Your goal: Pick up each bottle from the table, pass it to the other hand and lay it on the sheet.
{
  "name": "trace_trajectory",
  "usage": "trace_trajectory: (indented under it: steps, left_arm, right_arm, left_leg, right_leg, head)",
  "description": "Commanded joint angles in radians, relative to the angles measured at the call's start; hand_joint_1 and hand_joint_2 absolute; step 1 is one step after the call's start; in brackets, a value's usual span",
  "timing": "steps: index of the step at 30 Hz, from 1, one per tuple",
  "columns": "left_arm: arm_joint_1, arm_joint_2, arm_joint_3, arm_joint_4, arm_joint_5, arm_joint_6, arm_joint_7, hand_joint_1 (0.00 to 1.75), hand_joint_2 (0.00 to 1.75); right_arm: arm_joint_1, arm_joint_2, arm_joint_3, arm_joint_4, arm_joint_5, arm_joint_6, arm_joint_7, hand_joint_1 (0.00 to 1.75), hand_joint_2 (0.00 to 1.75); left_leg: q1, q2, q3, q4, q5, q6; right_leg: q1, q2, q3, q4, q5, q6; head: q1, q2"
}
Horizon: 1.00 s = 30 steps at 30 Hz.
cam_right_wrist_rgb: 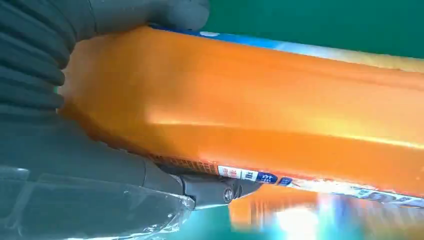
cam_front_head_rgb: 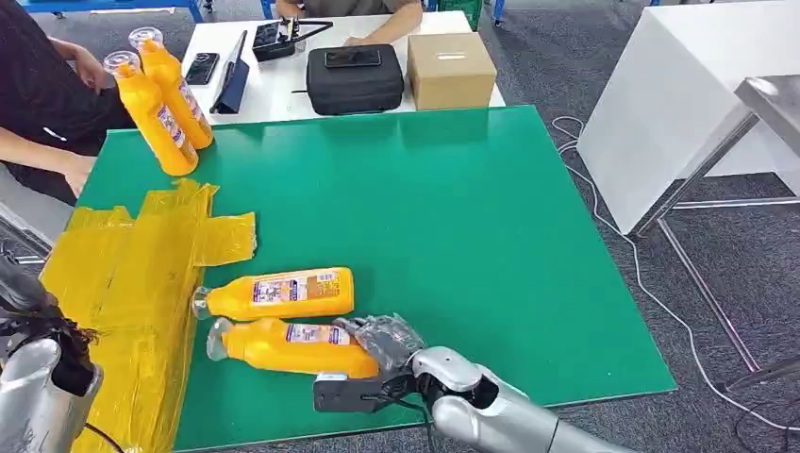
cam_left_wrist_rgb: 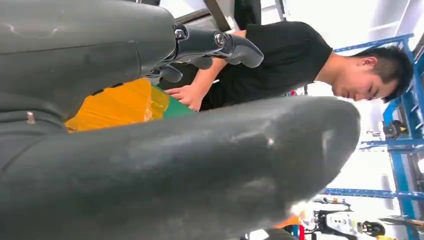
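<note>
One lying bottle (cam_front_head_rgb: 292, 346), low in the frame's centre, is grasped at its base by the right hand (cam_front_head_rgb: 385, 342); the left hand is open and empty.

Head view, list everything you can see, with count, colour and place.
Lying bottles: two, orange, near table edge; the nearer held.
Standing bottles: two, orange, far left corner.
Sheet: one, yellow, table's left.
Table: one, green.
Case: one, black, white table behind.
Box: one, brown, beside case.
People: two, left and behind.
Right hand: grips nearer bottle.
Left hand: above sheet, holding nothing.
</note>
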<state>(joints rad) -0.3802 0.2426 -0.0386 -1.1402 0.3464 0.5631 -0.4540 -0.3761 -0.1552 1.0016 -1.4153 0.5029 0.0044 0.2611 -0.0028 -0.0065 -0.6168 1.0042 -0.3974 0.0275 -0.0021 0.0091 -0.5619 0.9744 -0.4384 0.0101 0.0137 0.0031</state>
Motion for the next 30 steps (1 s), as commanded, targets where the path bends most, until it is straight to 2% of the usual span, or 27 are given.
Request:
trace_trajectory:
  steps: [1,2,3,4,7,8,12,25,30]
  left_arm:
    - [0.098,0.005,0.058,-0.168,0.159,-0.136,0.164,0.00,0.00]
    - [0.109,0.007,0.051,-0.192,0.166,-0.135,0.169,0.00,0.00]
    - [0.130,0.019,0.023,-0.248,0.260,-0.190,0.231,0.00,0.00]
    - [0.137,0.021,0.009,-0.274,0.282,-0.191,0.245,0.00,1.75]
    - [0.146,0.034,-0.053,-0.366,0.374,-0.246,0.293,0.00,1.75]
    - [0.126,0.032,-0.090,-0.388,0.416,-0.298,0.323,0.00,1.75]
    - [0.008,0.000,-0.253,-0.391,0.427,-0.306,0.363,0.00,1.75]
    - [0.012,0.018,-0.262,-0.389,0.441,-0.296,0.352,0.00,1.75]
    - [0.012,0.018,-0.262,-0.389,0.441,-0.296,0.352,0.00,1.75]
  right_arm:
    - [0.052,-0.124,-0.341,-0.406,-0.001,-0.193,-0.117,1.75,1.75]
    - [0.046,-0.130,-0.355,-0.412,-0.014,-0.188,-0.121,1.75,1.75]
    - [0.032,-0.135,-0.369,-0.399,-0.024,-0.217,-0.136,1.75,1.75]
    - [0.024,-0.134,-0.377,-0.386,-0.036,-0.228,-0.142,1.75,1.75]
    - [-0.013,-0.111,-0.418,-0.301,-0.053,-0.300,-0.128,1.75,1.75]
    - [-0.041,-0.092,-0.439,-0.242,-0.012,-0.335,-0.099,1.75,1.75]
    - [-0.200,-0.020,-0.433,0.024,0.022,-0.284,-0.067,1.75,1.75]
    - [-0.190,-0.020,-0.430,0.010,0.022,-0.284,-0.072,1.75,1.75]
    - [-0.190,-0.020,-0.430,0.010,0.022,-0.284,-0.072,1.75,1.75]
  left_leg:
    - [0.000,0.000,0.001,0.002,-0.003,-0.002]
    - [0.000,0.000,0.000,0.001,-0.002,-0.001]
    - [0.000,0.000,-0.001,0.001,-0.002,-0.001]
    - [0.000,0.000,0.000,0.002,-0.003,-0.001]
    - [0.001,0.000,-0.003,0.001,-0.001,-0.001]
    - [0.001,0.000,-0.002,0.002,-0.002,-0.001]
    - [0.001,-0.002,-0.004,0.002,0.000,-0.001]
    - [0.001,0.000,0.000,0.001,-0.001,-0.001]
    - [0.000,0.001,-0.005,0.001,0.001,0.001]
  right_leg:
    - [0.000,-0.001,0.001,0.001,-0.003,0.000]
    - [0.000,-0.001,0.000,0.001,-0.002,0.001]
    - [0.000,-0.001,-0.001,0.001,-0.002,0.001]
    - [0.000,-0.001,0.000,0.001,-0.003,0.001]
    - [0.001,0.000,-0.003,0.000,-0.001,0.000]
    - [0.001,-0.001,-0.002,0.001,-0.002,0.001]
    - [0.000,-0.003,-0.003,0.001,-0.001,0.000]
    - [0.001,-0.002,0.000,0.000,0.000,0.000]
    - [0.001,-0.001,-0.005,0.000,0.002,0.000]
  head:
    - [0.000,0.000]
    - [0.000,0.000]
    - [0.000,0.000]
    - [0.000,0.000]
    - [0.000,0.000]
    - [0.000,0.000]
    - [0.000,0.000]
    - [0.000,0.000]
    - [0.000,0.000]
